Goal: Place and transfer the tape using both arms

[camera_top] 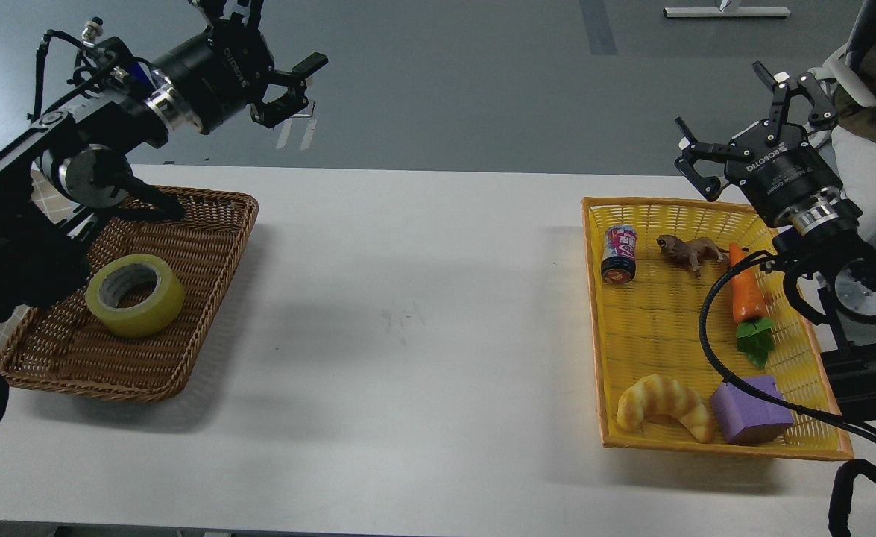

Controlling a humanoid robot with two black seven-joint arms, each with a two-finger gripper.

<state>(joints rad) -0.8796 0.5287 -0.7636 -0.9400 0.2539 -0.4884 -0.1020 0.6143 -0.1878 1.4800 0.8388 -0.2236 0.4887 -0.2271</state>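
The tape [136, 294], a yellow roll with a grey-white core, lies flat in a brown wicker basket [247, 216] at the table's left. My left gripper [285, 33] is open and empty, raised high beyond the basket's far edge, well above and apart from the tape. Its upper finger is partly cut off by the top of the view. My right gripper [728, 104] is open and empty, held above the far edge of a yellow tray [594, 321] at the right.
The yellow tray holds a small can [619, 255], a brown toy animal [687, 250], a carrot [747, 287], a pale croissant [661, 403] and a purple block [751, 410]. A black cable [706, 335] loops over the tray. The white table [423, 313] lies between basket and tray.
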